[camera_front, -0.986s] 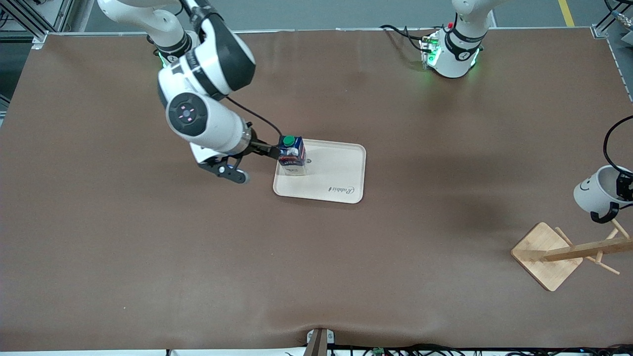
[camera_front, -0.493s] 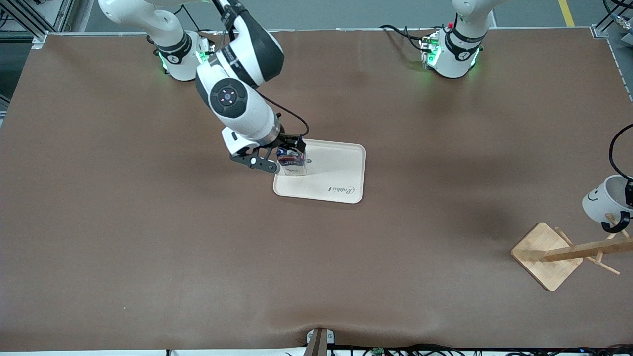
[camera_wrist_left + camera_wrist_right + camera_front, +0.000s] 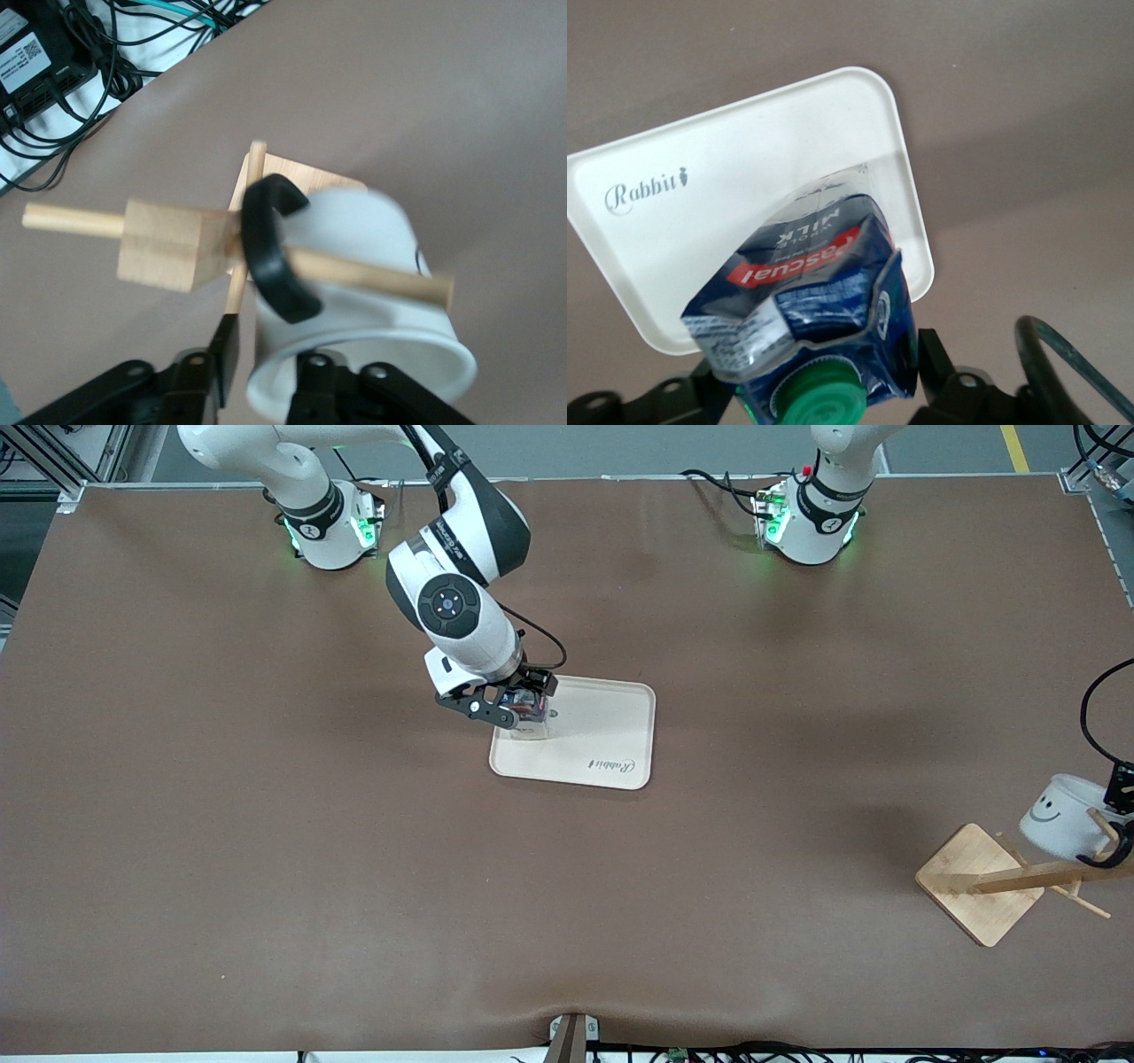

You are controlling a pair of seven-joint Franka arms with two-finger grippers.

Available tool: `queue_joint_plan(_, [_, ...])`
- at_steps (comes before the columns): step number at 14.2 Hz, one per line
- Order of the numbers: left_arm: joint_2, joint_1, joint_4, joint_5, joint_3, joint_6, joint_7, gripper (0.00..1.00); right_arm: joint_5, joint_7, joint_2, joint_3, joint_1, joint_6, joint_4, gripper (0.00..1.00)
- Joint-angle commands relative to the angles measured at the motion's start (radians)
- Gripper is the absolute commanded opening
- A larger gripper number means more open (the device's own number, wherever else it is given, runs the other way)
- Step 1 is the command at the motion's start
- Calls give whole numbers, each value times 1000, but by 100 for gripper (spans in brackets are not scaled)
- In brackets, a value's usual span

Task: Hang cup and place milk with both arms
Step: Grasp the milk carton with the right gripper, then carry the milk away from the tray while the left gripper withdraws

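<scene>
The milk point(image 3: 530, 729) stands on the corner of a cream tray point(image 3: 611, 731) that lies toward the right arm's end. My right gripper point(image 3: 523, 704) is over it, closing on the carton's top. In the right wrist view the crumpled blue milk point(image 3: 806, 292) with its green cap point(image 3: 824, 403) sits between the fingers of my right gripper point(image 3: 819, 381), over the tray point(image 3: 744, 150). My left gripper point(image 3: 1118, 788) is opening on the rim of the cup point(image 3: 1054, 815) at a wooden rack point(image 3: 974, 877). In the left wrist view the cup point(image 3: 354, 257) has its black handle point(image 3: 266, 257) looped over a peg point(image 3: 381, 276), and my left gripper point(image 3: 266, 359) straddles the rim.
The rack stands at the left arm's end of the table, nearer to the front camera than the tray. Its post point(image 3: 1054, 875) leans toward the table's edge. Cables point(image 3: 71, 53) lie off the table's edge past the rack.
My right arm has swung from beside the milk to over it, while the milk stayed on the tray. My left gripper has lowered and turned the cup, bringing its handle onto the rack's peg.
</scene>
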Motion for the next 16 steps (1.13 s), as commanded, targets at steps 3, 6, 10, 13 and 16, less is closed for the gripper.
queue_joint_plan(3, [-36, -17, 19, -11, -12, -30, -129, 100, 2, 51, -17, -13, -25, -115, 63, 0])
queue_joint_plan(6, [-87, -41, 16, -9, -29, -113, -294, 100, 0, -55, -27, -11, -159, -289, 231, 0])
queue_joint_plan(10, [-159, -66, 14, -9, -68, -234, -460, 100, -4, -317, -28, -14, -400, -523, 310, 0])
queue_joint_plan(13, [-213, -68, 14, -9, -125, -315, -588, 100, -9, -683, -21, -14, -667, -562, 293, 0])
queue_joint_plan(16, [-259, -68, 14, -8, -190, -380, -691, 100, -142, -758, -10, -14, -752, -533, 254, 0])
